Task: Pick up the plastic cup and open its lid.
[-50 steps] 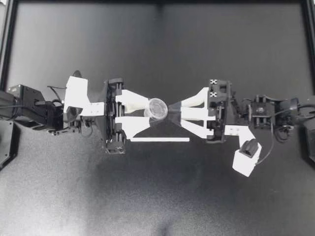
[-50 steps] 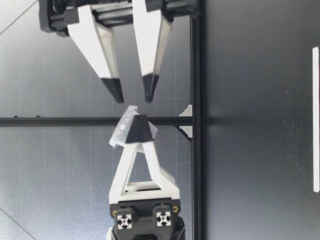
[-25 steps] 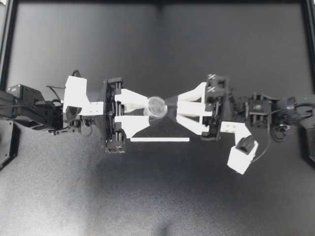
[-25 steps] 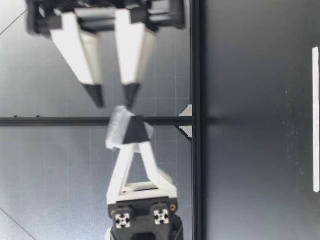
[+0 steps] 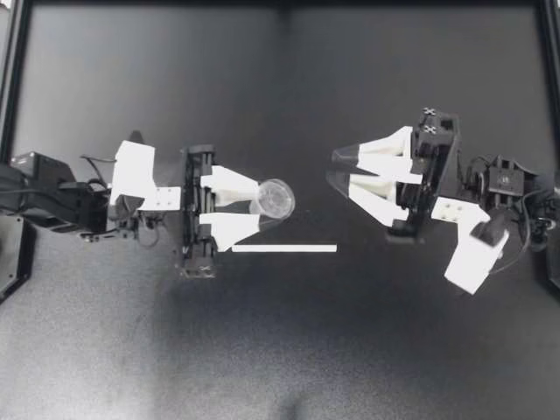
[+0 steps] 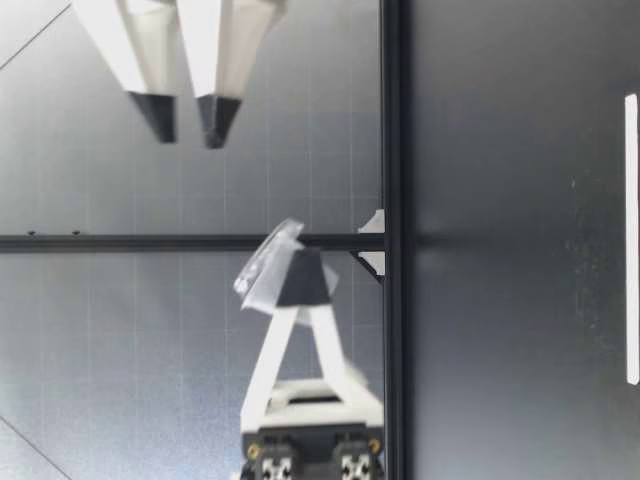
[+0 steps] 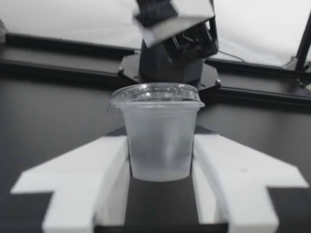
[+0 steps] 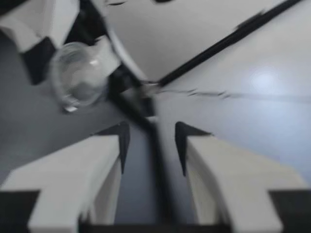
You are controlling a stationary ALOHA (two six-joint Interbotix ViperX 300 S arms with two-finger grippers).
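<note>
Above mid-table, my left gripper [image 5: 259, 203] is clamped on the small clear plastic cup [image 5: 278, 198], held off the black table [image 5: 280, 70], so pickup is judged done, while the clear snap lid [image 7: 156, 93] is still seated and my right gripper [image 5: 333, 169] stands empty with fingers parted, well apart, leaving open room between.

Lab test bench: black table [image 5: 280, 350], metal frame rails [image 6: 392, 120], gridded backdrop [image 6: 120, 330].
</note>
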